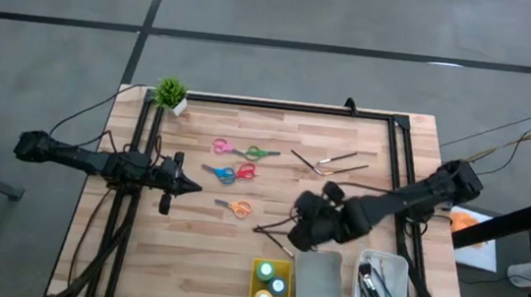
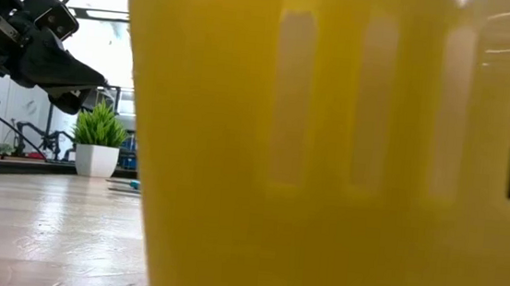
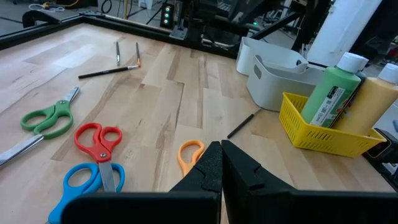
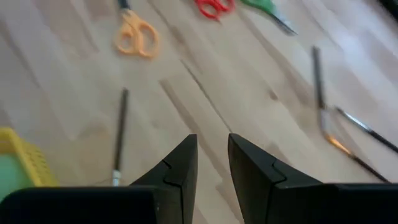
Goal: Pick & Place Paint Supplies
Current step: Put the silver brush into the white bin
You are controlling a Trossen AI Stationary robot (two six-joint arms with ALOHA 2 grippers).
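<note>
**Loose brush on the desk, both pincers empty**

A thin dark brush [image 1: 274, 233] lies on the desk [image 1: 195, 250] beside the yellow tray [image 1: 272, 288], its long axis slanting from near the orange scissors [image 1: 234, 207] toward the tray. The right pincer [image 1: 302, 233] hovers well above the desk, off to the brush's side, fingers a narrow gap apart, gripping nothing. The left pincer [image 1: 182, 186] hangs over the desk's left part, pressed shut and empty.

The high view shows the brushes [image 1: 375, 284] already in the white tray [image 1: 381, 289] and three more [image 1: 328, 161] lying slantwise near the far edge. The left wrist view alone shows the bottles from the side: a green bottle [image 3: 331, 93] with a label too small to read. The low view is mostly filled by the yellow tray's wall.
</note>
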